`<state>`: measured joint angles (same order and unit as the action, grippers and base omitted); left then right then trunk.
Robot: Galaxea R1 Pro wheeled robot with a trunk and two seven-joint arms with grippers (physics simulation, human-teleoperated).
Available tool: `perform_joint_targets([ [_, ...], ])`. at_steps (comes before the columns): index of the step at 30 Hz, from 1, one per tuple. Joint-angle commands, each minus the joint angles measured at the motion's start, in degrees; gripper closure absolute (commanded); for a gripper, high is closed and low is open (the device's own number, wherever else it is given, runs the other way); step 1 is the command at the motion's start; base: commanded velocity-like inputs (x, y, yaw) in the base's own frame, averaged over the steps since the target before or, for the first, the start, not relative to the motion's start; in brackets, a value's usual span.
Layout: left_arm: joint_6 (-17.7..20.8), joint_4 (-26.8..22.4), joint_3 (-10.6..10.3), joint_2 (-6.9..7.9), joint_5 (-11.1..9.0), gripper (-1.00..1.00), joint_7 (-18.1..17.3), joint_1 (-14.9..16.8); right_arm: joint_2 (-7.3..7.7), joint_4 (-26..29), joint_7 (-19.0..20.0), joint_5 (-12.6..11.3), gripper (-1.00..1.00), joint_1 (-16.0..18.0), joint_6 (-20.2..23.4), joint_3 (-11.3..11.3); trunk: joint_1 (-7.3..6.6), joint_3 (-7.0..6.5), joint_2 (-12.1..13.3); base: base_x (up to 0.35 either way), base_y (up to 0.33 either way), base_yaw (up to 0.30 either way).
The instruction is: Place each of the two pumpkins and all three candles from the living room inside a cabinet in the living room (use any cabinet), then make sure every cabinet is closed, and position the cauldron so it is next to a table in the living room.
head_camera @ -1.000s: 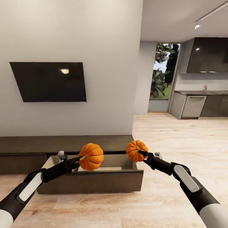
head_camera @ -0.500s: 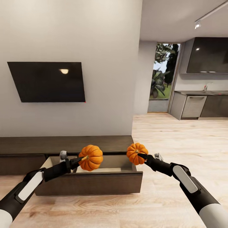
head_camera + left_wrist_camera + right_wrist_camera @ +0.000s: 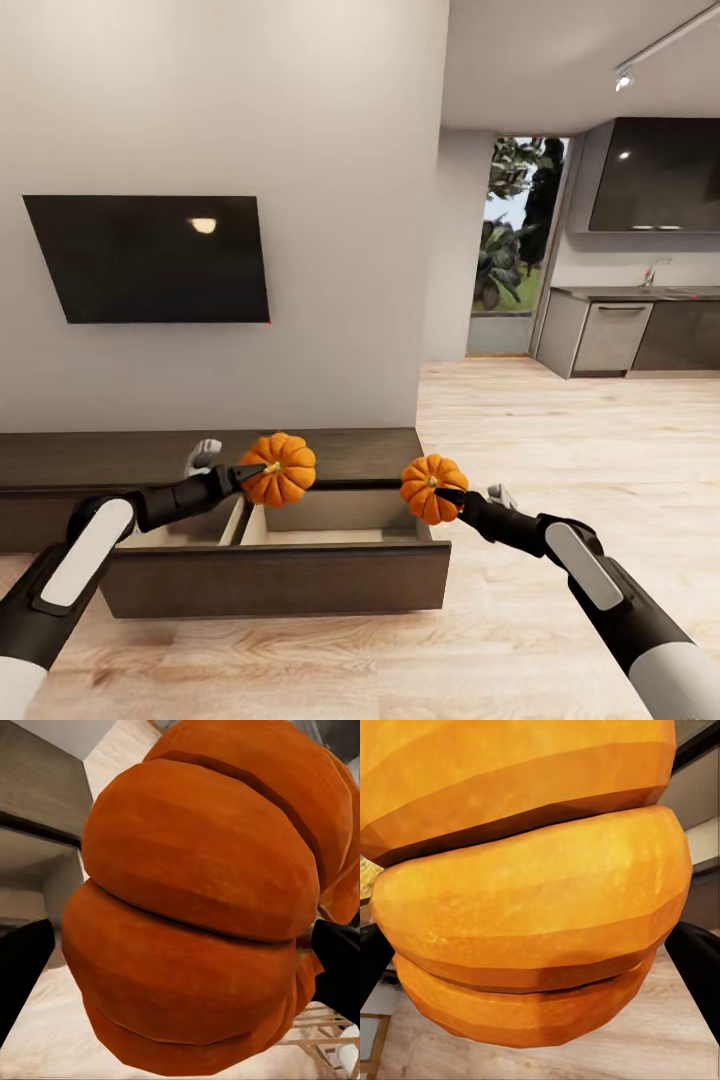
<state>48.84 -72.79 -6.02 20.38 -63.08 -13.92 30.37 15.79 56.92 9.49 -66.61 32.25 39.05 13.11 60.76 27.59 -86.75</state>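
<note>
Right now each of my end effectors is clamped on a pumpkin. My left end effector (image 3: 250, 470) grips the larger-looking left pumpkin (image 3: 278, 469) near its stem, and in the left wrist view that pumpkin (image 3: 202, 907) bulges between my two dark fingers (image 3: 22, 967). My right end effector (image 3: 448, 493) pinches the right pumpkin (image 3: 432, 488) the same way; in the right wrist view its ribbed orange body (image 3: 532, 892) sits tight between the fingers.

What matters for the drop is what lies under each one. The cabinet (image 3: 100, 460) runs along the wall, and its pulled-out drawer (image 3: 275, 580) stands open below and in front of my left end effector. A divider (image 3: 233, 520) splits the drawer; the left pumpkin appears to hang over the back of the compartment beyond the divider, so I judge a straight descent should land it inside. The right pumpkin hovers above the drawer's far corner (image 3: 428, 520), seemingly at its edge, so my right arm likely needs to shift inward toward my left before letting go.

The drawer's pale interior looks bare as far as I can see. Beyond it are a wall-mounted television (image 3: 150, 258), a wood plank floor (image 3: 560, 440), and grey kitchen units (image 3: 630, 335) past the doorway.
</note>
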Motion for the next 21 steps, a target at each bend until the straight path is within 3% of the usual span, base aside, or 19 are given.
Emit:
perform_joint_targets([
  [1, 0.2, -0.2, 0.0, -0.95, 0.1, 1.0, 1.7, 0.1, 0.04, 0.0, 0.0, 0.1, 1.0, 0.1, 0.1, 0.1, 0.0, 0.06, 0.0, 0.0, 0.0, 0.0],
  [6, 0.4, -0.2, 0.0, -5.62, 0.1, 1.0, 11.7, 0.4, 0.03, 0.0, -3.3, -0.1, 1.0, 1.1, 0.5, 0.1, 0.0, 0.06, 0.0, 0.0, 0.0, 0.0],
  [12, 0.8, 2.4, 0.0, -6.75, -0.7, 1.0, 13.8, 1.0, -0.97, 0.0, -10.0, -0.4, 1.0, 5.2, 2.9, 0.0, 0.0, 0.06, 0.0, 0.0, 0.0, 0.0],
  [17, 0.9, 4.6, 0.0, -6.6, -0.9, 1.0, 13.4, 1.1, -6.07, -0.1, -17.7, -0.3, 1.0, 8.4, 3.4, 0.1, 0.0, 0.06, 0.0, 0.0, 0.0, 0.0],
  [21, 1.0, 5.5, 0.1, -6.73, -1.1, 1.0, 13.2, 1.1, -11.27, -0.2, -24.6, -0.3, 1.0, 9.1, 5.5, 0.2, 0.0, 0.06, 0.0, 0.0, 0.0, 0.0],
])
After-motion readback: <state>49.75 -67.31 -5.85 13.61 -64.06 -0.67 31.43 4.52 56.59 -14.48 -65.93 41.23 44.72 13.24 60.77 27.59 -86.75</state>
